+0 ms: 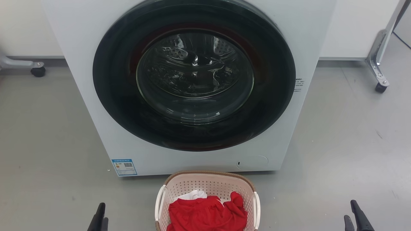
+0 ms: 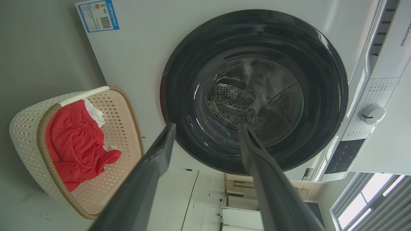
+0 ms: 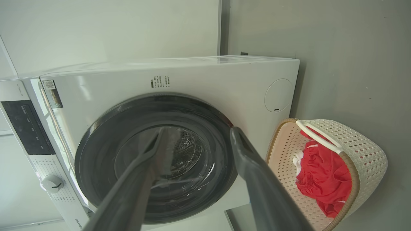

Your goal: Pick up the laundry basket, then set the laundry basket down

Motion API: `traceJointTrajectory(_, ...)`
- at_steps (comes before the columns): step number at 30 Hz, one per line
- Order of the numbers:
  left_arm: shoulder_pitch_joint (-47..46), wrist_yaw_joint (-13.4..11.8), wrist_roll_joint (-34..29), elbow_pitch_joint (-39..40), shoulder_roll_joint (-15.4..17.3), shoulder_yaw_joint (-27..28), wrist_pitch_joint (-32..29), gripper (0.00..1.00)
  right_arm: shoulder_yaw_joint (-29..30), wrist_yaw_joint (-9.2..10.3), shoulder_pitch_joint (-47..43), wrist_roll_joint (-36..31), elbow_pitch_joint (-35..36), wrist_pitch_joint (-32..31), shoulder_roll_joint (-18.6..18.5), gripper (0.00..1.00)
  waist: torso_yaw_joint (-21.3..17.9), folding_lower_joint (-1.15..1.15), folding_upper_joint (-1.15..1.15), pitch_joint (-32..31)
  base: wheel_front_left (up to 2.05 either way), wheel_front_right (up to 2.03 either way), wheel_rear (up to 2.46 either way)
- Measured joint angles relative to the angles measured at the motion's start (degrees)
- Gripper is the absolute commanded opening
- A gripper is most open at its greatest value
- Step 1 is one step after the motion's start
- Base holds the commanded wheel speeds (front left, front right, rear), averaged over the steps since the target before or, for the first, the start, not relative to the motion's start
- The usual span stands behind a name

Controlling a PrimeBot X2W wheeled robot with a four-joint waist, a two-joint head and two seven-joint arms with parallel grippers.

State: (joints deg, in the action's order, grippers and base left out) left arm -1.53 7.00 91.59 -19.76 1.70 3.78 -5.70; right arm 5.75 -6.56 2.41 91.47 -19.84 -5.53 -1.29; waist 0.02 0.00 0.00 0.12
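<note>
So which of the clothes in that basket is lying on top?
The red garment: it sprawls across the laundry basket, while the white piece only peeks out from beneath its edge.

The left pincer (image 2: 206, 126) and right pincer (image 3: 197, 130) each have two long, matte dark-grey, tapering fingers (image 2: 144, 179).

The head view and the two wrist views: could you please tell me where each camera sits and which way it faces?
Head view: on the head, facing forward and down at the washing machine and the laundry basket before it; left gripper at lower left, right gripper at lower right.
Left wrist view: on the left wrist, looking along its open fingers at the machine.
Right wrist view: on the right wrist, likewise along its open fingers.
Shared: all show machine and basket.
</note>
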Motion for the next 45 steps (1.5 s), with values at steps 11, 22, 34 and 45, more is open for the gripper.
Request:
traceJointTrajectory(11, 0.0, -1.0, -3.3, 1.2, 0.0, -2.1, 2.3, 1.0, -2.7, 0.64, 0.0, -2.6, 0.2, 2.2, 0.0, 1.0, 0.1, 0.0, 0.0, -0.1, 0.0, 0.0, 0.0)
traceJointTrajectory(22, 0.0, -3.1, -12.1, 2.7, 0.1, -4.1, 4.7, 1.0, -6.6, 3.14, 0.1, -12.2, 1.1, 4.6, -0.1, 1.0, 0.3, 0.0, 0.0, -0.2, 0.0, 0.0, 0.0)
traceJointTrajectory(34, 0.0, -5.0, -24.2, 4.5, 0.7, -7.6, 6.9, 1.0, -11.0, 4.66, 0.3, -22.9, 1.8, 6.7, -0.4, 1.0, 0.5, 0.0, 0.0, -0.2, 0.0, 0.0, 0.0)
traceJointTrajectory(45, 0.0, -6.7, -37.8, 5.5, 2.1, -11.8, 9.3, 1.0, -15.7, 6.27, 0.4, -33.7, 1.8, 9.2, -1.3, 1.0, 0.7, 0.0, 0.0, -0.1, 0.0, 0.0, 0.0)
